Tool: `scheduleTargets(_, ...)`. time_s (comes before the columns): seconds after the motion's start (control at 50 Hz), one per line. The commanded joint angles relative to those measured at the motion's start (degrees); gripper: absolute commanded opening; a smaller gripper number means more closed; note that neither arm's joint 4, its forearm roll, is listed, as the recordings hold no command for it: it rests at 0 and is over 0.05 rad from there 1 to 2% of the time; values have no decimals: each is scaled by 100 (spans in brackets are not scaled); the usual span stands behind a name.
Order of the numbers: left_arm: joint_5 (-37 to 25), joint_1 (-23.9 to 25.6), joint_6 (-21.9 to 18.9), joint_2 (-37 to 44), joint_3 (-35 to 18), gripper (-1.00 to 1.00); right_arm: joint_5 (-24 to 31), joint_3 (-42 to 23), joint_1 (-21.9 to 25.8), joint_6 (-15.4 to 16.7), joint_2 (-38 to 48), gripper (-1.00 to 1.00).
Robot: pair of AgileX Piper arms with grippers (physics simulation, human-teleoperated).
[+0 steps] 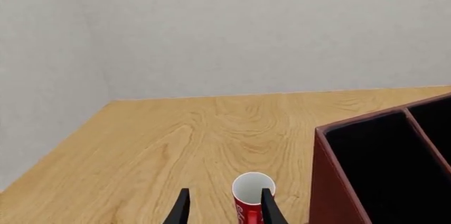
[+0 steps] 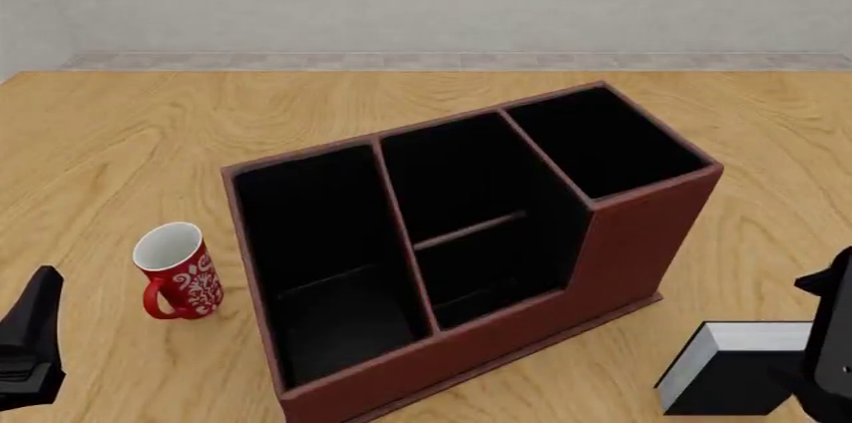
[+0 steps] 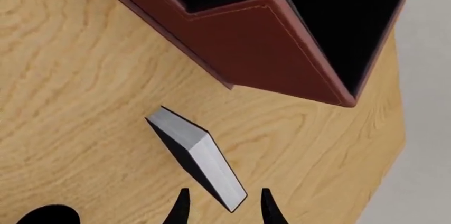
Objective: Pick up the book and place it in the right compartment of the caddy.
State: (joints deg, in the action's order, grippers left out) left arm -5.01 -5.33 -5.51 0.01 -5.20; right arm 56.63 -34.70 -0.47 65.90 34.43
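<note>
Book [image 2: 752, 368] first: it stands upright on the worktop [image 2: 107, 144] near the front right corner of the caddy [image 2: 626, 243], apart from it, its white page edges turned toward the camera's left in the front view. That view shows only a dark slab of the right arm over the book's right end; the fingers themselves are cut off at the frame's edge. The right wrist view fills the gap: the right hand [image 3: 223, 207] hangs above the book [image 3: 194, 155] with its two fingertips spread to either side of the book's near end, gripping nothing, with bare wood showing beside the covers. It also shows the caddy's reddish-brown outer wall [image 3: 261, 49] and the black inside of the right compartment [image 3: 338, 18], which stands well clear of the book.

From the front, the right compartment [image 2: 606, 139] is the tall square end section (the far right one), beside the shelf-divided middle one.

A red mug [image 2: 178, 271] stands upright left of the caddy. Only the left wrist view shows how it sits by the left hand [image 1: 224, 208]: the fingers are parted, empty, one fingertip overlapping the mug [image 1: 252, 197] in the picture; whether they touch cannot be told.
</note>
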Motion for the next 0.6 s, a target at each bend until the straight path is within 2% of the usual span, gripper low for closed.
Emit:
scheduleTargets(0.02, -59, -13, -27, 0, -60, 100, -218, 152, 53, -44, 216, 100)
scheduleTargets(0.46, -57, -50, -43, 0, -87, 100, -467, 529, 43, -58, 334, 100)
scheduleTargets(0.6, -56, -65, -58, 0, -83, 100, -511, 608, -78, 76, 359, 100)
